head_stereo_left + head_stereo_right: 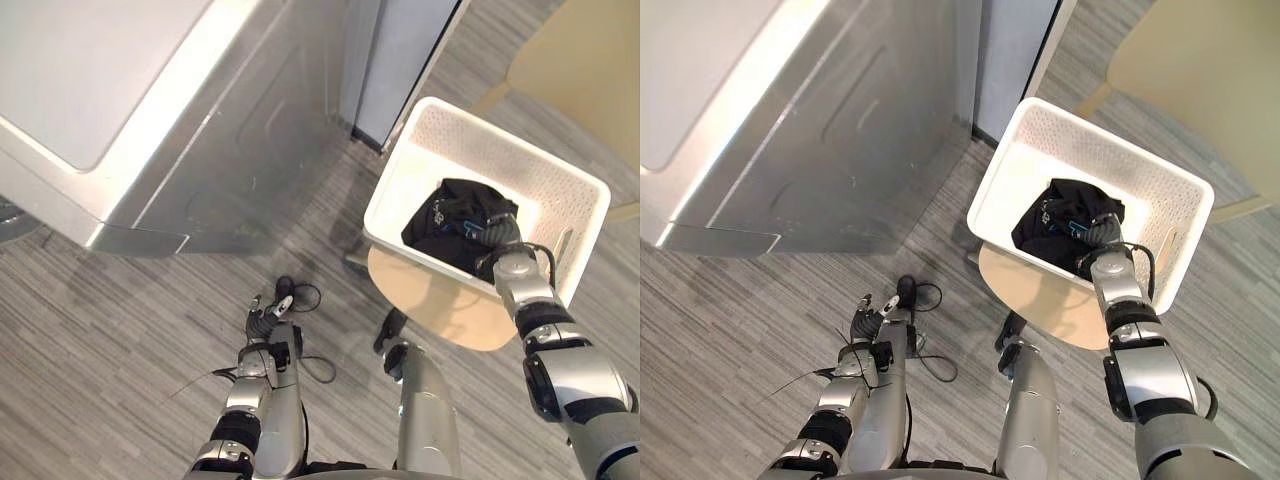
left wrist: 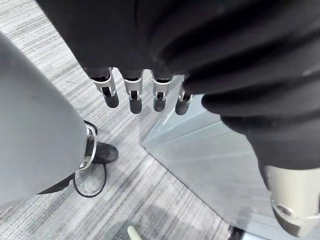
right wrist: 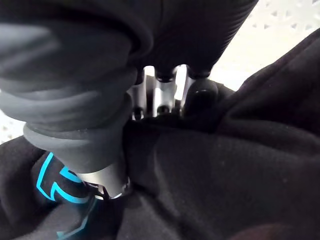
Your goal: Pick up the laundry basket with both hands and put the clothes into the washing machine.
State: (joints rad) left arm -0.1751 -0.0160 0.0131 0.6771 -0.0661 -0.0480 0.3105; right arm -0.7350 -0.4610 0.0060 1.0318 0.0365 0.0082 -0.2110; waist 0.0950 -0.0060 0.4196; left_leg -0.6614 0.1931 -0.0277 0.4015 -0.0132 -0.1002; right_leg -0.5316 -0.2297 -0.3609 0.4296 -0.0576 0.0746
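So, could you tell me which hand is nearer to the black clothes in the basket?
The right hand: it rests on the black clothes inside the white basket. The left hand hangs low over the floor, well apart from the basket.

Bright overhead light, probably; glare streaks the washing machine, shadows soft

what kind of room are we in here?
Probably a laundry area, home or mock-up. A large silver washing machine stands on grey striped flooring, and beside it is a white laundry basket holding black clothes.
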